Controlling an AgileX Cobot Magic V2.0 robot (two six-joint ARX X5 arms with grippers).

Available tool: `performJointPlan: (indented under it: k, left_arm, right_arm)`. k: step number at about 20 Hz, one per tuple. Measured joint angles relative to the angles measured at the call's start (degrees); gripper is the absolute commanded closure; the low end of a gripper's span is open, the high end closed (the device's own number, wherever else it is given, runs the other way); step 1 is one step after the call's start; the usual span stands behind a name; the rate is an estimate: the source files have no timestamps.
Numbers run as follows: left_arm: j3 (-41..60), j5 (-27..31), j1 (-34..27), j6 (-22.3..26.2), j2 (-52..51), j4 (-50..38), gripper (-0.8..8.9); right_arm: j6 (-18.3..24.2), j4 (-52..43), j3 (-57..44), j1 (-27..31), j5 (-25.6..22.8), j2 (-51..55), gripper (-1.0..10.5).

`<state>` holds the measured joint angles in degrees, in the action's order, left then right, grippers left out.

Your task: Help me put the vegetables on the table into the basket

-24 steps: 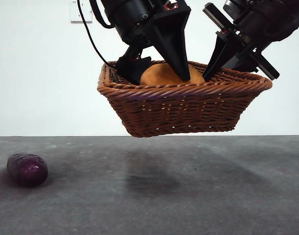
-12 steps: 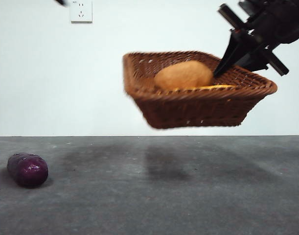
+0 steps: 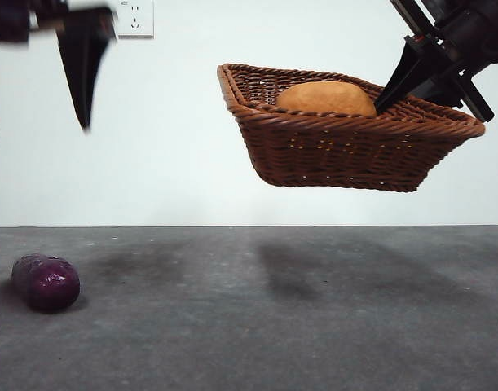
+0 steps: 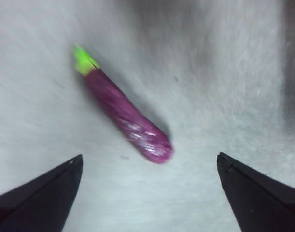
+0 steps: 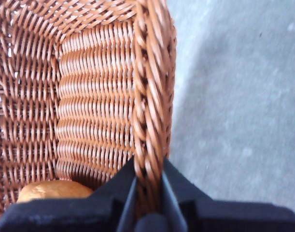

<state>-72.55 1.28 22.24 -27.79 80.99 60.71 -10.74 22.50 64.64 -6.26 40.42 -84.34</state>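
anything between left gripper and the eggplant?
Nothing visible. The left gripper, jaws open, hangs above the eggplant lying alone on the table. The right gripper holds the basket aloft, off to one side.

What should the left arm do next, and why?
Probably lower the open left gripper onto the eggplant and close. The eggplant lies alone on the table, while the right gripper holds the basket up by its rim with the potato inside.
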Motion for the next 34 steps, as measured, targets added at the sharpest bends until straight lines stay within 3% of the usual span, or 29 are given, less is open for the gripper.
performJointPlan:
  k: [6, 12, 16, 19, 20, 22, 25, 30, 34]
  left_arm:
    - [13.1, -0.1, -0.9, -10.4, 0.1, -12.3, 3.46]
    - [13.2, -4.5, -3.0, -11.9, 7.8, -17.3, 3.45]
    - [13.2, -4.5, -3.0, -11.9, 11.8, -18.6, 3.49]
    - [13.2, -3.3, -3.4, -11.9, 11.8, -19.6, 5.37]
    - [13.2, -3.3, -3.8, -11.9, 11.8, -19.6, 5.4]
    - [13.2, -3.1, -4.5, -11.6, 12.0, -19.6, 5.48]
    - [13.2, -3.0, -4.8, -9.9, 13.3, -19.7, 8.14]
    - [13.2, -3.7, -5.1, -5.1, 13.3, -22.9, 8.21]
    - [13.3, -8.4, -6.6, 2.3, 7.2, -27.0, 8.21]
  right_arm:
    - [0.3, -0.3, 0.0, 0.0, 0.1, 0.0, 9.6]
    - [0.9, -0.2, 0.0, 0.0, 0.5, 0.0, 9.6]
    - [1.5, -0.2, 0.0, 0.0, 0.5, 0.0, 9.6]
    - [1.8, -0.2, 0.0, 0.0, 0.5, 0.0, 9.6]
    - [1.8, -0.2, 0.0, 0.0, 0.5, 0.0, 9.6]
    - [1.8, -0.2, 0.0, 0.0, 0.5, 0.0, 9.6]
    - [1.8, 0.4, 0.0, 0.0, 0.5, 0.0, 9.6]
    - [1.9, 2.0, 0.0, 0.0, -0.1, 0.0, 9.6]
    - [2.8, 5.9, 0.0, -0.1, -4.7, 0.0, 9.6]
